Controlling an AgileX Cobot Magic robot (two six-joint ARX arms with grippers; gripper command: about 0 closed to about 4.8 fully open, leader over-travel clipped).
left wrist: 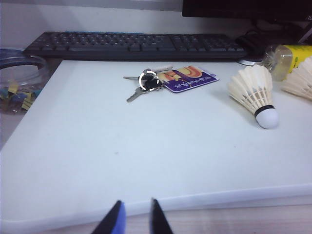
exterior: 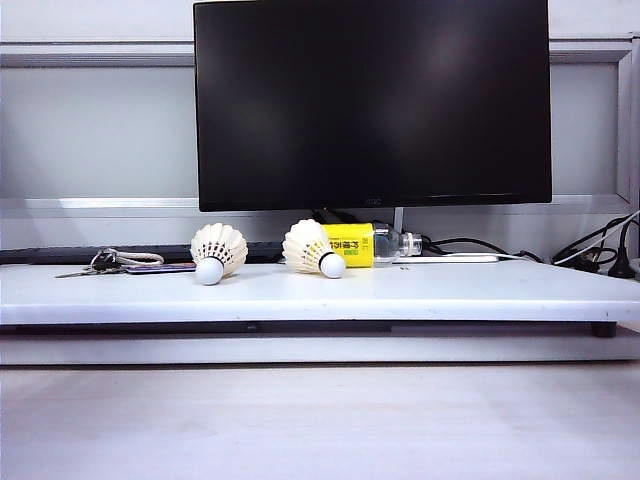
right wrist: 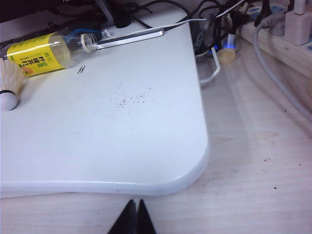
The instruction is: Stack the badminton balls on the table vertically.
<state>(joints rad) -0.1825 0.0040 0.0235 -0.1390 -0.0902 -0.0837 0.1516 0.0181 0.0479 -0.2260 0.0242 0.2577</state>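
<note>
At the frame's edge, left hand (left wrist: 134, 217) and right hand (right wrist: 134, 217) show fingertips only.

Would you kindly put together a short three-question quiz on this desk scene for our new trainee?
1. True or false: the two shuttlecocks are already stacked.
2. What lies directly behind the right-hand shuttlecock: A) bunch of keys, B) yellow-labelled bottle, C) keyboard?
3. Fill in: the right gripper, hanging short of the white table, is ____; the left gripper is slightly parted.

Key: 1 false, both lie on their sides, apart. 2 B. 3 shut.
</note>
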